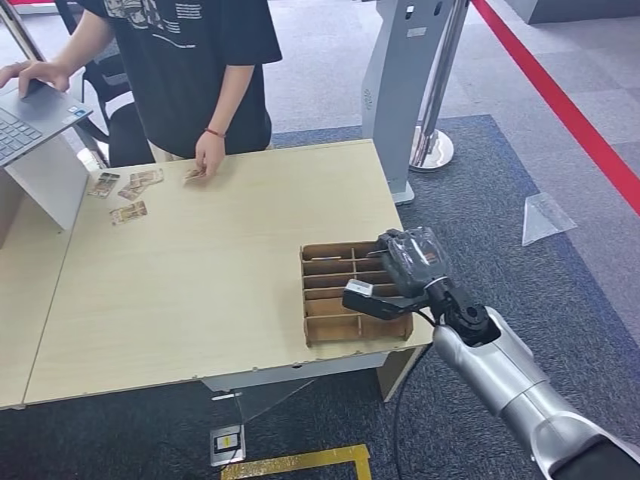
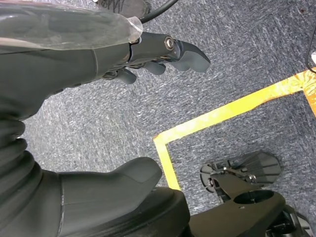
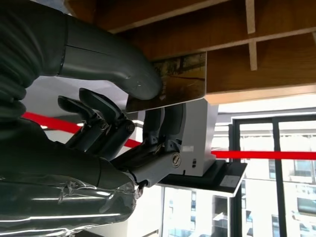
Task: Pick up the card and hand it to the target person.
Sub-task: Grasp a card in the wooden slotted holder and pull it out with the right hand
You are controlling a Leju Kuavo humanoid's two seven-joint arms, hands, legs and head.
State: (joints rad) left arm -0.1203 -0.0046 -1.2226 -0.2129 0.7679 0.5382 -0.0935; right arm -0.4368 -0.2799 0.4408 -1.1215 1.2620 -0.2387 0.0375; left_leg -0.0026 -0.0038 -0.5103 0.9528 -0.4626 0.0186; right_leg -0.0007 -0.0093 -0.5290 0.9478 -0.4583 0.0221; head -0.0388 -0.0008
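My right hand [image 1: 407,268] hovers over the right side of a brown cardboard divider tray [image 1: 332,328] at the table's near right corner. In the right wrist view this hand [image 3: 111,128] pinches a brownish printed card [image 3: 178,79] between the thumb and the fingers, right beside the tray's wooden partitions [image 3: 253,29]. The person [image 1: 204,60] in a black shirt stands at the far side of the table, one hand resting on a card [image 1: 196,173]. My left hand [image 2: 93,59] hangs over the grey carpet with fingers apart and nothing in it.
Several loose cards [image 1: 127,195] lie at the table's far left, near an open laptop [image 1: 30,115] on a stand. A grey kiosk [image 1: 396,80] and a metal post base [image 1: 432,148] stand beyond the table's right end. Yellow floor tape [image 2: 223,113] marks the carpet.
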